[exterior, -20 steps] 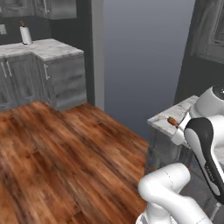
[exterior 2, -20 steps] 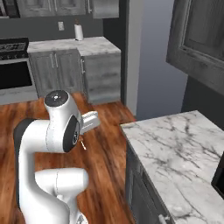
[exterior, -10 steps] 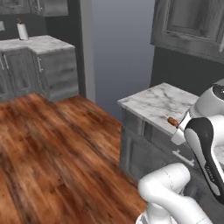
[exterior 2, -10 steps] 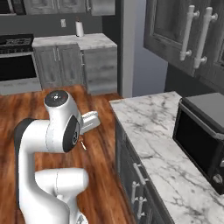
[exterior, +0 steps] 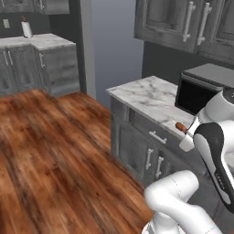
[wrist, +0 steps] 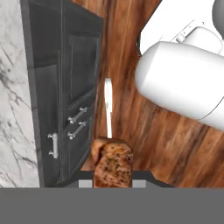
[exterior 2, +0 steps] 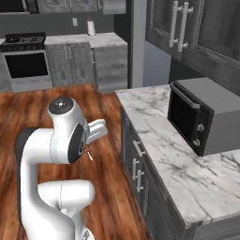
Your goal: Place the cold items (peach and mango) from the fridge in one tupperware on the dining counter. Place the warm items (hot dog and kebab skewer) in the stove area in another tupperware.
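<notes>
Transport step: my gripper (wrist: 112,181) pinches the kebab skewer (wrist: 111,157) while the base travels; next I need a tupperware to drop it in.

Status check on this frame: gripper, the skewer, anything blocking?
Gripper shut on kebab skewer, stick pointing out over the wood floor. Marble counter with microwave alongside. Nothing in the way.
</notes>
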Available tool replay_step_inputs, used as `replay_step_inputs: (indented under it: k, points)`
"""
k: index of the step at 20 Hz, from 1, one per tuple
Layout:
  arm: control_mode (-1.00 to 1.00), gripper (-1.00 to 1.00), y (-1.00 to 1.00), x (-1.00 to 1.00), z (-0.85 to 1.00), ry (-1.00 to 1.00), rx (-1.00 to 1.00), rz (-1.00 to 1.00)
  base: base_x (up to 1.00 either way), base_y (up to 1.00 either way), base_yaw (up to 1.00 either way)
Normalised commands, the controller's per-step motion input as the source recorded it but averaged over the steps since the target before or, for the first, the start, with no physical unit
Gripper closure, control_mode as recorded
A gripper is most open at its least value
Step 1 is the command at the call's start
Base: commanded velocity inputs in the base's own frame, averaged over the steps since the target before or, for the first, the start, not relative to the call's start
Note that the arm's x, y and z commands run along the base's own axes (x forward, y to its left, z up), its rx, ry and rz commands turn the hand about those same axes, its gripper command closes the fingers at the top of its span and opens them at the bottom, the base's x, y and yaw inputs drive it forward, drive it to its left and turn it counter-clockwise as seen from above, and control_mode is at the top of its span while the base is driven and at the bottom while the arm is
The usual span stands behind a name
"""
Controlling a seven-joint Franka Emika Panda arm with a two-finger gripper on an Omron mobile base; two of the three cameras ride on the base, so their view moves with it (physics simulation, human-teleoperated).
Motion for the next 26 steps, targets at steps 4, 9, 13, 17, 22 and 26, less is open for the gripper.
replay_step_inputs:
  k: [4, 9, 13, 17, 22, 26]
  points:
    - [1.0, 1.0, 0.0, 0.0, 0.0, 0.0, 0.0, 0.0, -1.0, 0.0, 0.07]
    - [1.0, 1.0, 0.0, 0.0, 0.0, 0.0, 0.0, 0.0, -1.0, 0.0, 0.05]
    - [1.0, 1.0, 0.0, 0.0, 0.0, 0.0, 0.0, 0.0, -1.0, 0.0, 0.03]
    - [1.0, 1.0, 0.0, 0.0, 0.0, 0.0, 0.0, 0.0, -1.0, 0.07, 0.03]
    - [1.0, 1.0, 0.0, 0.0, 0.0, 0.0, 0.0, 0.0, -1.0, 0.4, 0.03]
    - [1.0, 1.0, 0.0, 0.0, 0.0, 0.0, 0.0, 0.0, -1.0, 0.73, 0.0]
